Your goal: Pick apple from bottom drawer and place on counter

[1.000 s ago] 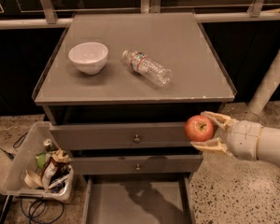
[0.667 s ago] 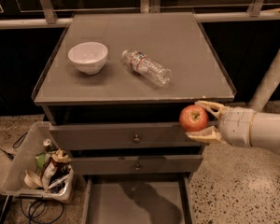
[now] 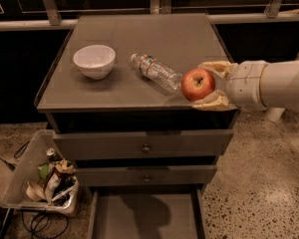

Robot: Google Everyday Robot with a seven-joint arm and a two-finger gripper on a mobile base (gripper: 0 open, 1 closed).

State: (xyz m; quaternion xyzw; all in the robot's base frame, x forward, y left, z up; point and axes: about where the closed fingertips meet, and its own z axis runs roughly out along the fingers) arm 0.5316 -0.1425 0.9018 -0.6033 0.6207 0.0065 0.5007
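My gripper [image 3: 205, 85] comes in from the right and is shut on the red apple [image 3: 197, 84], one finger above it and one below. It holds the apple above the front right part of the grey counter [image 3: 114, 34], right beside the bottom end of a lying plastic bottle [image 3: 156, 72]. The bottom drawer [image 3: 147, 215] stands pulled open at the bottom of the view, its grey floor bare.
A white bowl [image 3: 94, 60] sits on the counter's left side. Two shut upper drawers with small knobs [image 3: 146, 148] are below the counter. A clear bin of trash [image 3: 42, 180] stands on the floor at the left, with cables beside it.
My gripper has lifted the apple up and to the left, from beside the top drawer's front to above the counter's front right part.
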